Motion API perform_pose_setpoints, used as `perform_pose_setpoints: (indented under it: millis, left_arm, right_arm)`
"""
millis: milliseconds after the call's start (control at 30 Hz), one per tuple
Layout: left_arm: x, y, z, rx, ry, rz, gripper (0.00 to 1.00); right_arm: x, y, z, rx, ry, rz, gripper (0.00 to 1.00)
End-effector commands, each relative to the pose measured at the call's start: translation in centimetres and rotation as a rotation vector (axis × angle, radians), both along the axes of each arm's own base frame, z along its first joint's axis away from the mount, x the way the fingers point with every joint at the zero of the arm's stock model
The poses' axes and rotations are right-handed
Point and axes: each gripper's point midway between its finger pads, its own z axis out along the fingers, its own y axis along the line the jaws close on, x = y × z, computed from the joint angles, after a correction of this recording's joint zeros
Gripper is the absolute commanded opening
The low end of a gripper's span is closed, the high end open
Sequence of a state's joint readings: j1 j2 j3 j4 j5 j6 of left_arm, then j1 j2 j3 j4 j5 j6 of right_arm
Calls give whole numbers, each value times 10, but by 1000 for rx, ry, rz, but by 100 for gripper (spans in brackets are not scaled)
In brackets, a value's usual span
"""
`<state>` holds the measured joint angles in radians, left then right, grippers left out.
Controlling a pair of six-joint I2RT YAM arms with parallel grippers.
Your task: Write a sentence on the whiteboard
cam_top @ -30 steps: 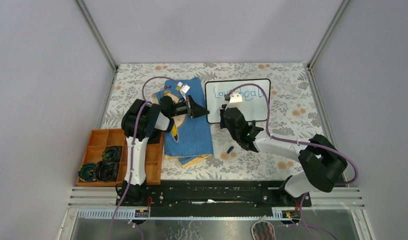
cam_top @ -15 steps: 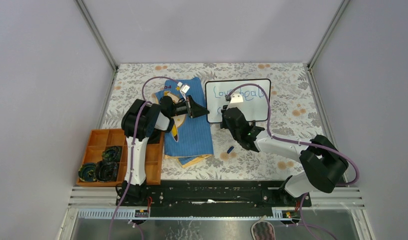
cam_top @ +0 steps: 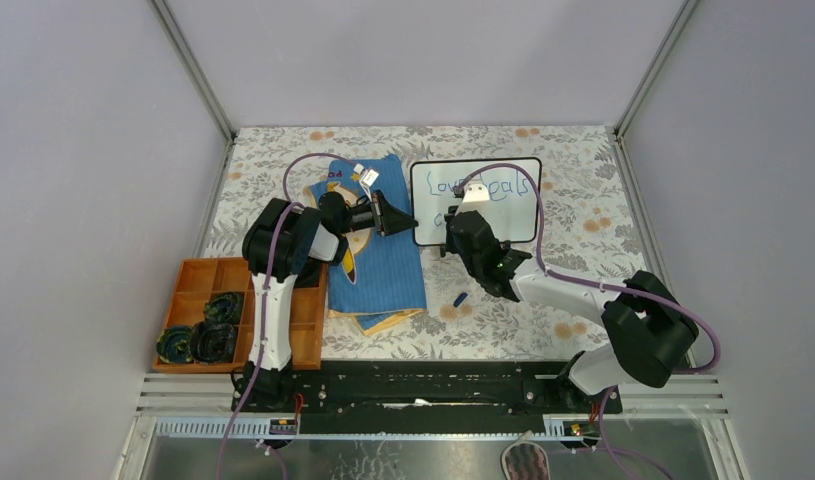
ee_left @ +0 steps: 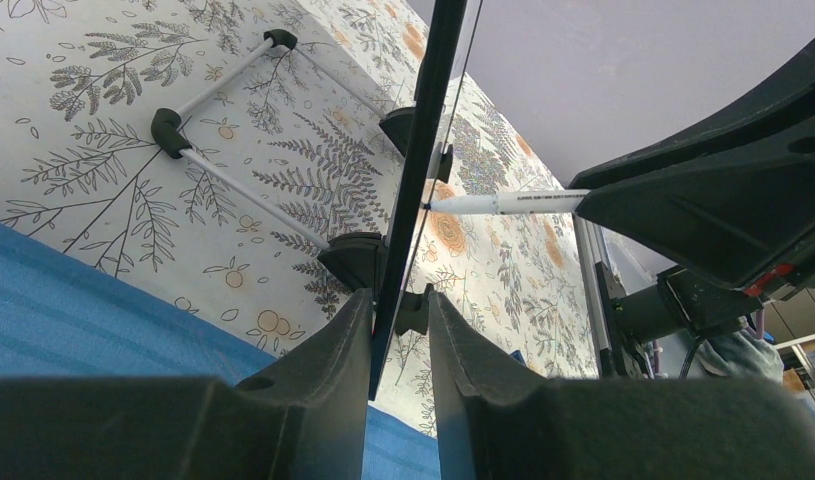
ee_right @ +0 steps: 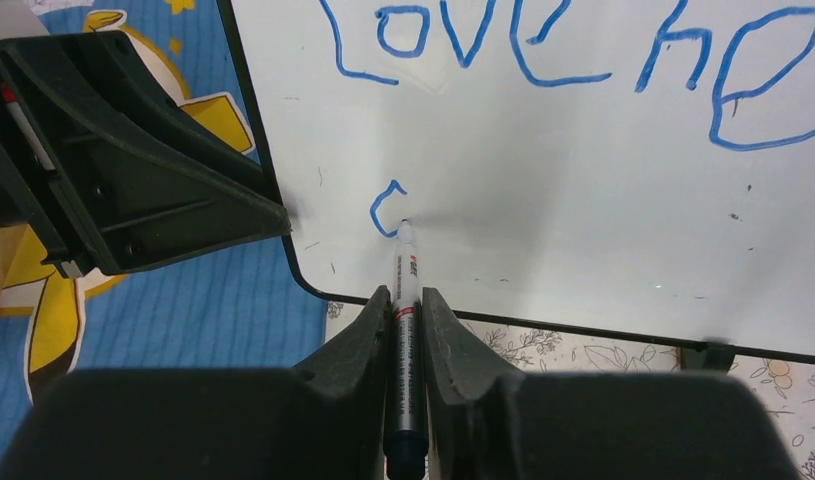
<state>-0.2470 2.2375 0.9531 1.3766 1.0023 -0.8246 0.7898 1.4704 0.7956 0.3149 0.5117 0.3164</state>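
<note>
With right pincer [ee_right: 406,300] nipped shut on a marker [ee_right: 404,262], pressing its tip to the whiteboard [ee_right: 583,200] toward the desk's [cam_top: 583,220] far edge, just below the blue sentence [ee_right: 548,80], left pincer [ee_left: 396,310] clamped narrow on that board's left rim.

lab booth: grey panels [cam_top: 83,150], aluminium posts [cam_top: 195,72]

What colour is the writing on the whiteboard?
Blue. The writing shows best in the right wrist view.

blue cloth [cam_top: 388,265]: flat, mid-table | orange tray [cam_top: 198,275]: left, holds dark objects [cam_top: 211,340] | blue cap [cam_top: 460,298]: on floral cover [cam_top: 583,190]
</note>
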Motion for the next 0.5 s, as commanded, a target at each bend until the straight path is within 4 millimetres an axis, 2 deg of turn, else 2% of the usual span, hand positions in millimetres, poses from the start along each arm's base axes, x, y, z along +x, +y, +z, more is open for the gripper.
perform_pose_setpoints:
  millis: [0, 467]
  left_arm:
    - [2, -2, 18, -18, -96, -5, 32]
    - [3, -2, 17, -18, -93, -4, 32]
  right_arm:
    - [19, -7, 36, 28, -79, -60, 0]
    - [24, -6, 40, 33, -88, -61, 0]
